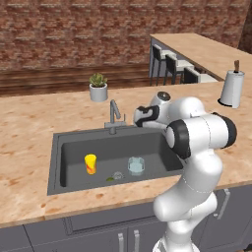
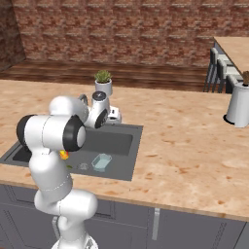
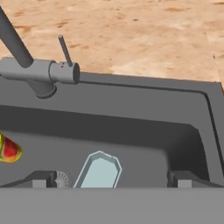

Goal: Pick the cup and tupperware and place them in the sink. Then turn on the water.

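Note:
The yellow cup with its red band stands in the left half of the dark sink; in the hand view it lies at the left edge. To its right on the basin floor sits the pale blue tupperware, also seen from the right base. My gripper hovers over the sink's back right part, open and holding nothing. In the hand view the tupperware lies between the spread fingertips. The grey faucet and its thin lever are at upper left. No water shows.
A potted plant stands behind the faucet. A white paper-towel roll is on the counter far right. Bar stools line the far island. The drain sits between cup and tupperware.

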